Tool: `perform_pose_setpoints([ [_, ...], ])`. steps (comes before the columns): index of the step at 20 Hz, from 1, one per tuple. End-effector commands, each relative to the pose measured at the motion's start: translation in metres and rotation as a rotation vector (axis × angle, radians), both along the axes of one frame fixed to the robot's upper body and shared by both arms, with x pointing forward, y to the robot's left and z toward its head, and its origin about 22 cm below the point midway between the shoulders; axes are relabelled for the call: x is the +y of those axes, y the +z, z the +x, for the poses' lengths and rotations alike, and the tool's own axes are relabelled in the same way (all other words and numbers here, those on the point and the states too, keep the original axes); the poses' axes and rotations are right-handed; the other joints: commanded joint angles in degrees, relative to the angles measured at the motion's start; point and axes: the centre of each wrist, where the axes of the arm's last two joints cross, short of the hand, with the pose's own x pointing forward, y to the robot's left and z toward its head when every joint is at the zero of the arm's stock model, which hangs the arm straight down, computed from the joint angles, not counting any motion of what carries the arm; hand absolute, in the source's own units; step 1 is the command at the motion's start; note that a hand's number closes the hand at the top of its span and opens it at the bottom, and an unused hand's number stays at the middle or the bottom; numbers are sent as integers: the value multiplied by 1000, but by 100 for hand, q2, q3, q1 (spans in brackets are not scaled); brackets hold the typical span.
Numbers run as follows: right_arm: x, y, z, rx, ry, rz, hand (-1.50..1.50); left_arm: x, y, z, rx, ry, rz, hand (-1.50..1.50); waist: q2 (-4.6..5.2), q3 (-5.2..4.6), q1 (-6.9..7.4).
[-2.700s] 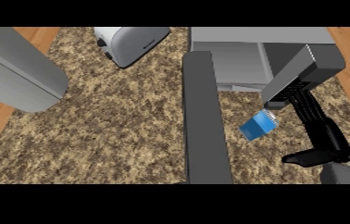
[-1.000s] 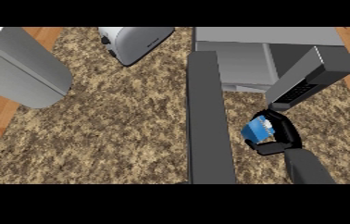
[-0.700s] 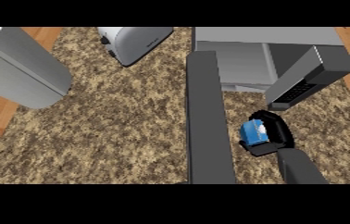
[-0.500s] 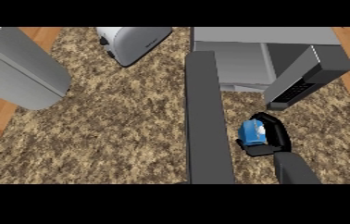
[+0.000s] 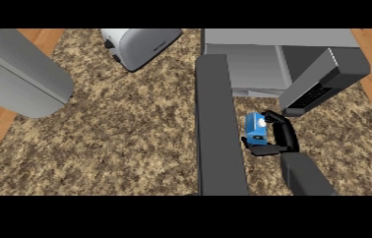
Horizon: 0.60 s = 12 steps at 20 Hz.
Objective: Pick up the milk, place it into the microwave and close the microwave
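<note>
The milk (image 5: 255, 129) is a small blue carton with a white top, held upright over the counter just in front of the microwave (image 5: 254, 65). My right hand (image 5: 285, 135) is shut on it, fingers curled round its right side and the thumb under its near end. The microwave's cavity stands open at the upper right. Its dark grey door (image 5: 218, 129) swings out towards me, directly left of the carton. The keypad panel (image 5: 314, 95) hangs just above my hand. A tall grey object shows at the left edge; my left hand is out of view.
A silver toaster (image 5: 139, 45) stands at the back, left of the microwave. The speckled stone counter (image 5: 123, 129) stretches between the toaster, the grey object at the left and the open door. Wooden floor shows at the far left and right edges.
My right hand, open beside the carton at first, has shut on the milk. It has since carried it a little left and farther back, nearer the door and the opening.
</note>
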Motion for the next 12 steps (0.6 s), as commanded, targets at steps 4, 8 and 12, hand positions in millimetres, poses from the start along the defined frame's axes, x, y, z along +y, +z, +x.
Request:
perform_pose_setpoints([
  [4,16,28,37,-94,-29,-28,150,-6,3,1,-26,-3,-7,-150,7,12,-29],
  [8,11,62,71,-106,-40,-104,150,-20,16,6,-31,-51,2,-150,79,28,127],
  [12,2,79,85,-90,-62,-109,150,-4,3,5,-9,-27,6,-150,73,20,133],
])
